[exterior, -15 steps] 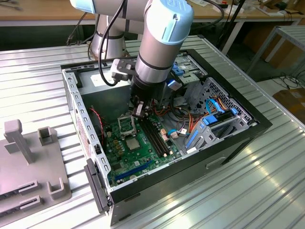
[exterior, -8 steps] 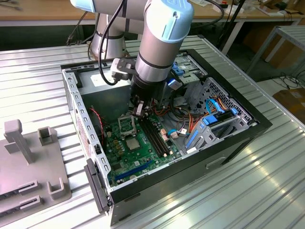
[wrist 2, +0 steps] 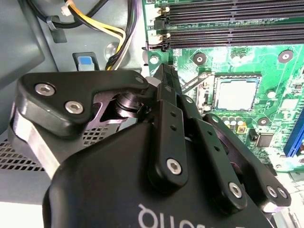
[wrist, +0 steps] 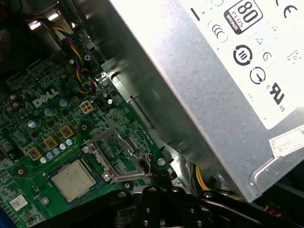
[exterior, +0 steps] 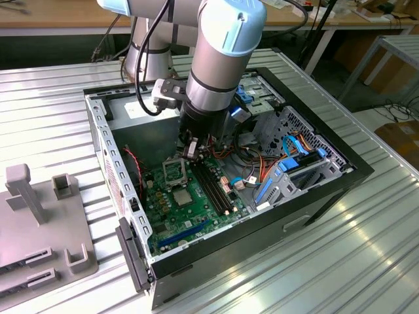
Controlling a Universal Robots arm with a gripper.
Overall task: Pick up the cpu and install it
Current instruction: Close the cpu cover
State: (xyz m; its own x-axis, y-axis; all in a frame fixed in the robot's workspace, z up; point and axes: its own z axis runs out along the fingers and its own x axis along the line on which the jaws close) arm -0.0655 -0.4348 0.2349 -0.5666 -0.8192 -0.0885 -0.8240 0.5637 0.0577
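The cpu (exterior: 181, 196) is a small silver-grey square lying flat in its socket on the green motherboard (exterior: 196, 222). It also appears in both wrist views (wrist 2: 236, 92) (wrist: 72, 179). The hollow metal socket frame (wrist: 111, 152) stands hinged open beside it. My gripper (exterior: 190, 152) hangs inside the case just beyond the open frame, fingers drawn together with nothing seen between them. In the second wrist view the gripper (wrist 2: 161, 71) tips sit next to the thin socket lever (wrist 2: 191, 83).
The open black computer case (exterior: 340, 176) lies on a ribbed metal table. The power supply (wrist: 223, 71) fills the case's far end, close to my gripper. Black memory slots (exterior: 213, 190), blue drive brackets (exterior: 288, 170) and cable bundles flank the socket. A grey fixture (exterior: 39, 216) stands at the exterior view's left.
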